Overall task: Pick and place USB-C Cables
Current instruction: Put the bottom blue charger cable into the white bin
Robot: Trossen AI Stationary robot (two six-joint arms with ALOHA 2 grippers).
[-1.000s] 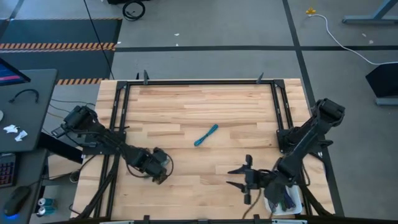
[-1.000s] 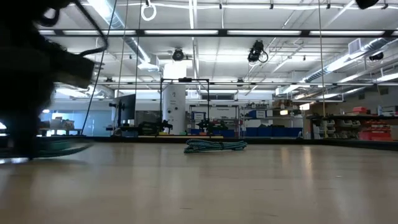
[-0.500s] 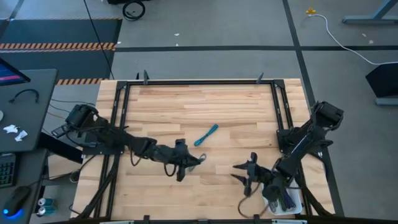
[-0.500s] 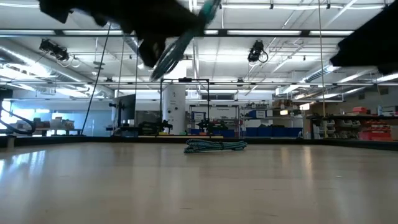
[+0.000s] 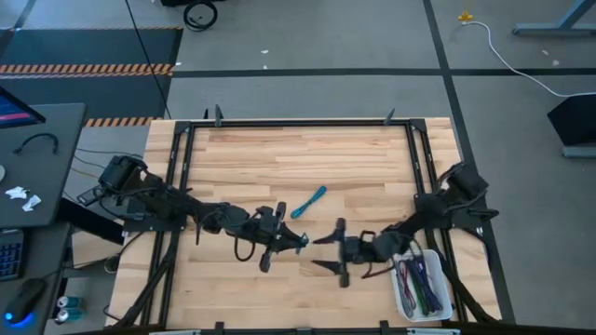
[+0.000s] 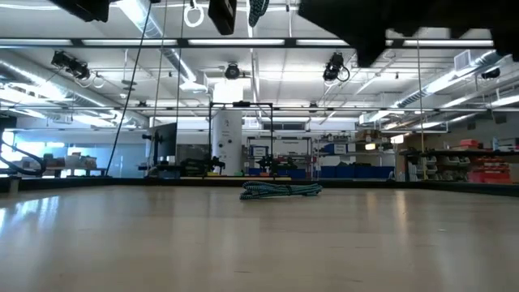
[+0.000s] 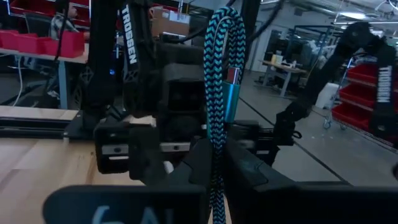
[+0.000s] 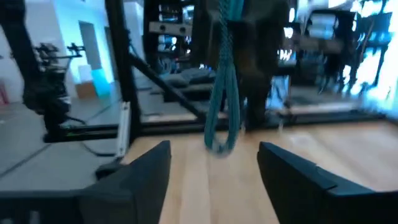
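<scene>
A teal-and-black braided USB-C cable (image 7: 219,74) is in my left gripper (image 5: 298,240), which is shut on it above the table's middle. Its looped end (image 8: 221,140) shows in the right wrist view, and its tip (image 6: 257,10) shows at the top of the low view. My right gripper (image 5: 321,252) is open and level, facing the left gripper from the right with a short gap between them. A second teal-blue cable (image 5: 308,201) lies flat on the wood, beyond both grippers, also in the low view (image 6: 281,190). My left gripper pinches the teal braided cable between its two fingers at a point along the bundle (image 7: 216,177), a little past the metal plug (image 7: 231,93). The fingers lie across the bundle. The cable is lifted clear of the table, and its loop end (image 8: 221,140) swings free.
A white tray (image 5: 450,298) holding several coloured cables sits at the table's near right corner, behind my right gripper. A black frame (image 5: 298,122) runs along the table's far and side edges. Bare wood lies between the loose cable and the far rail.
My left gripper has carried the teal cable up off the near left part of the table and moved right to the middle. My right gripper has swung left from beside the tray toward the left gripper, staying open.
</scene>
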